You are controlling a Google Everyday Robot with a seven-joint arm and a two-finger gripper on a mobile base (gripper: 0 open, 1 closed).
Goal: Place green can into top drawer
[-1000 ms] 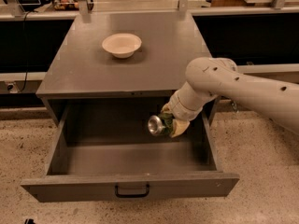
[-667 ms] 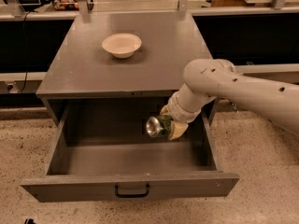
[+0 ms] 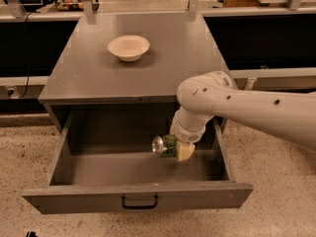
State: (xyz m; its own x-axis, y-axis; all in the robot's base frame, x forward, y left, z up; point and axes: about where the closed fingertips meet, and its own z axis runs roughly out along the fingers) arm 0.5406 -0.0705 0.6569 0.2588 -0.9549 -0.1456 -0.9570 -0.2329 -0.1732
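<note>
The green can (image 3: 165,146) lies on its side in my gripper (image 3: 177,149), its shiny silver end facing left. The gripper is opening and letting go of the can inside the open top drawer (image 3: 138,196), a little above the drawer floor, right of the middle. My white arm comes in from the right over the drawer's right wall. The drawer is pulled far out of the grey cabinet; its front panel carries a small black handle (image 3: 140,202).
A cream-white bowl (image 3: 128,47) sits on the grey cabinet top (image 3: 148,73) at the back left. Black-fronted counters stand behind on both sides. The floor is speckled beige.
The gripper with the can has moved slightly left and lower into the drawer. The drawer and the bowl have not moved.
</note>
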